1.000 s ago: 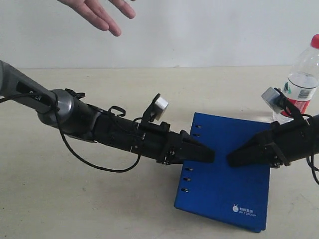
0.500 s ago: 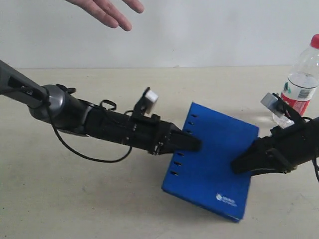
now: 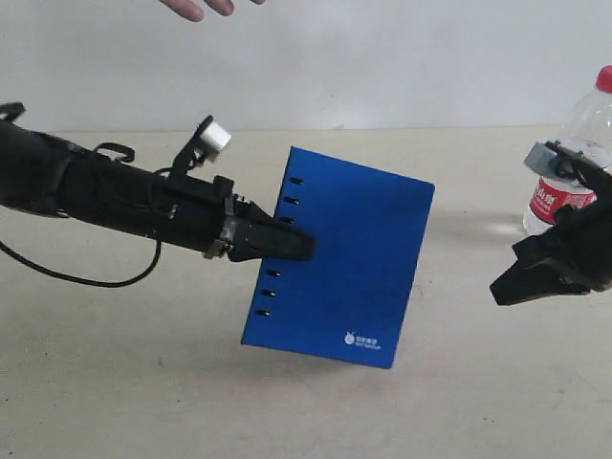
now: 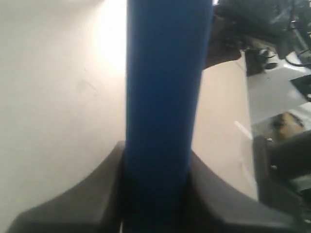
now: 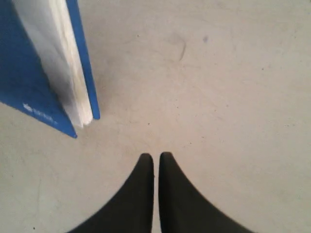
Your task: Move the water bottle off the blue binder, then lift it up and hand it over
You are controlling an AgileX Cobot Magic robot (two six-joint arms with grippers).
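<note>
My left gripper is shut on the spine edge of the blue binder, holding it tilted up off the table. In the left wrist view the blue binder fills the gap between the two fingers of the left gripper. The water bottle stands upright on the table at the far right, apart from the binder. In front of the bottle my right gripper hangs shut and empty. Seen from the right wrist, the right gripper is over bare table, with the binder and its white pages off to one side.
A human hand reaches in at the top left edge of the exterior view. The beige table runs back to a white wall. A black cable trails below the left arm.
The left gripper has lifted the binder off the table and carried it left, tilting it upright. The right gripper has let the binder go and drawn back right. The hand has moved up, almost out of frame.
</note>
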